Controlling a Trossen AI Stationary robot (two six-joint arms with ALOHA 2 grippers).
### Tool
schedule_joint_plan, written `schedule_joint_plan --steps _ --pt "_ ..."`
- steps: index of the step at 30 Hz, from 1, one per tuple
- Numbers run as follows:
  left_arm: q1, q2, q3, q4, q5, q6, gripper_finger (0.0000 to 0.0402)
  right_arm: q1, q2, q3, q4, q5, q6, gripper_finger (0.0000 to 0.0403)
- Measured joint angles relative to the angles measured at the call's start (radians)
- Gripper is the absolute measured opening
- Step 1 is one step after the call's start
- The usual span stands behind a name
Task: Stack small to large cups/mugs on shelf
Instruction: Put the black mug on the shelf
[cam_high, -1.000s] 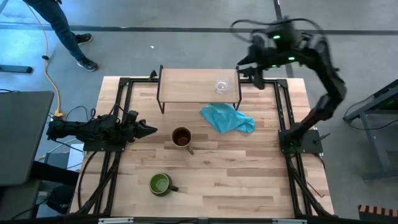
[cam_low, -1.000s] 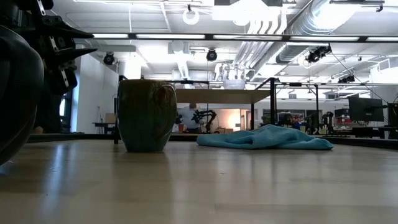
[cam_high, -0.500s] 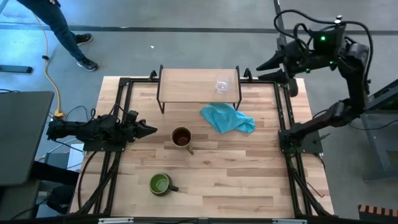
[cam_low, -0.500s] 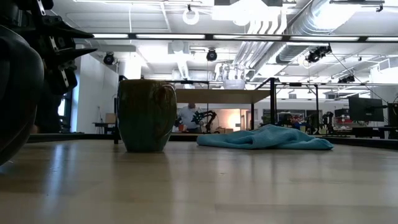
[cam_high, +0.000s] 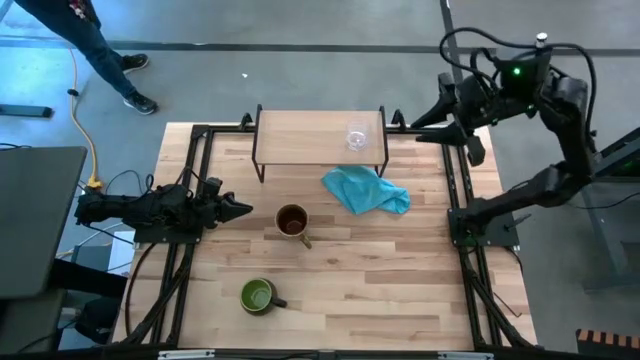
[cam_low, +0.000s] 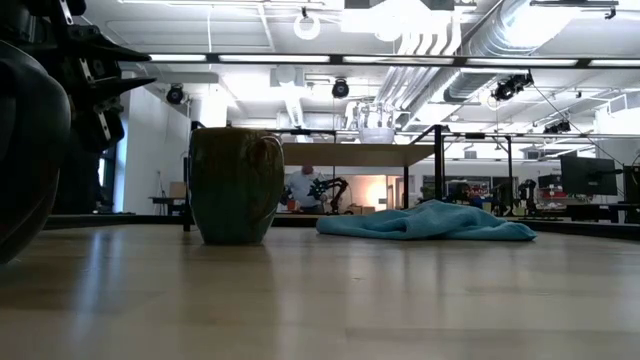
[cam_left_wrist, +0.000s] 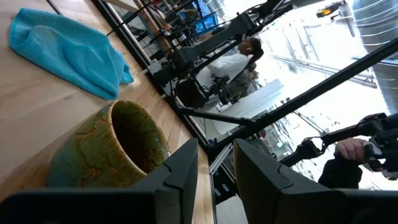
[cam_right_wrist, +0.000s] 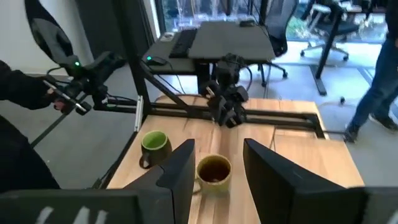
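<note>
The wooden table (cam_high: 400, 290) carries everything. At its far edge stands the shelf (cam_high: 300, 135), a low light-wood board on thin black legs. The blue cloth (cam_high: 366, 190) lies crumpled on the table just in front of the right end of the shelf.

The tan-brown mug (cam_high: 291, 221) stands upright near the middle of the table, in front of the tips of the left gripper (cam_high: 240, 209) and apart from them. This gripper hangs above the left side of the table; its jaws stand a little apart with nothing between them, and in the left wrist view the mug (cam_left_wrist: 109, 149) is seen just beyond them. The dark mug with green inside (cam_high: 258, 295) stands nearer the front edge, to the side of the left jaws and well apart from them.

The small clear glass cup (cam_high: 356, 137) stands on the right part of the shelf. The right gripper (cam_high: 425, 128) hangs above the far right corner of the table, beside the shelf end, jaws released and empty; the glass cup is near them, not touched
</note>
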Motion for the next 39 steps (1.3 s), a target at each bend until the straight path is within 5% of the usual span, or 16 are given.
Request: schedule_joint_plan --steps 23,39 --pt "0.0 0.0 0.0 0.0 0.0 -0.021 0.009 0.166 -0.693 -1.143 1.103 0.324 0.299 0.0128" --pt "0.0 0.0 0.0 0.006 -0.033 -0.024 0.009 0.275 -0.812 -1.688 1.773 0.638 0.396 0.0128"
